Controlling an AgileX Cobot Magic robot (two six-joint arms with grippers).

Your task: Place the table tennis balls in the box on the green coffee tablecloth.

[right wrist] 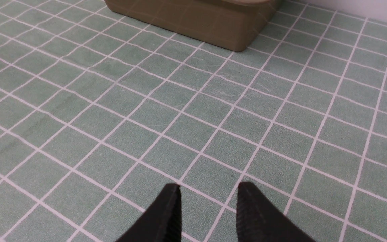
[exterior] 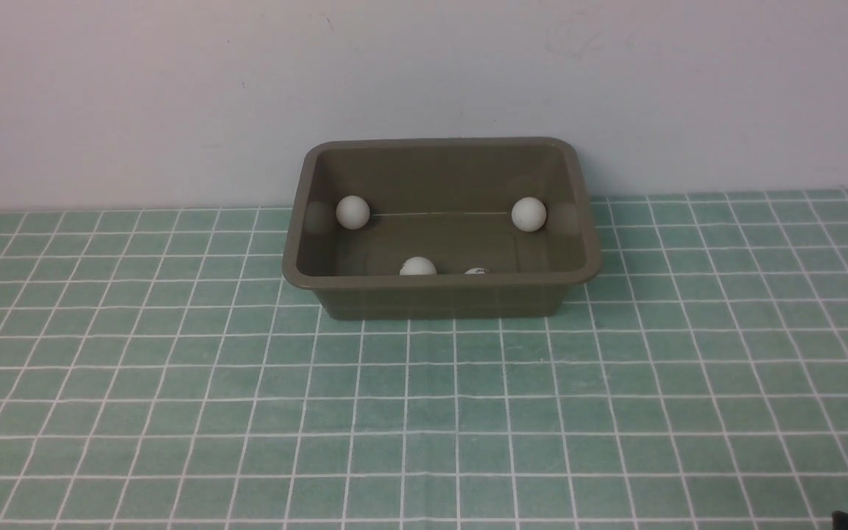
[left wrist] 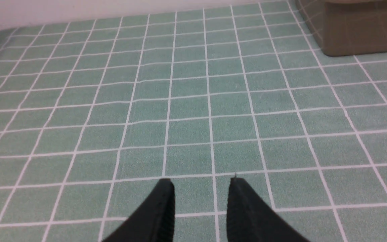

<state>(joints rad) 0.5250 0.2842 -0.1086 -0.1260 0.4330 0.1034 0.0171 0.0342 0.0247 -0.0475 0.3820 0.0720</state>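
The left gripper (left wrist: 200,183) is seen in its wrist view with two black fingers (left wrist: 161,210) spread apart, a gap of bare cloth between the tips, nothing held. The right gripper (right wrist: 208,190) is seen likewise in its own wrist view: two black fingers (right wrist: 166,215) parted, nothing between them. Both pairs are held low over the green coffee tablecloth (exterior: 424,412), angled forward toward the box; whether the tips touch the cloth cannot be told. Only the fingers are shown in the wrist views; the arms behind them are cut off. In the front view a small dark sliver at the lower right corner is all that appears of the right arm, and the left arm is not seen there at all. One box (exterior: 442,294) is counted, standing on the cloth-covered surface close to the back wall (exterior: 174,88), well apart from both grippers. A corner of the box (left wrist: 358,33) is caught in the left wrist view, and its side wall (right wrist: 193,20) in the right wrist view; the inside is hidden in both. Four table tennis balls are counted, all inside the box: one at the far left (exterior: 352,212), one at the far right (exterior: 528,214), and two by the near wall, one half hidden behind the rim (exterior: 418,266) and one almost wholly hidden (exterior: 475,271), with small dark specks on its visible top.
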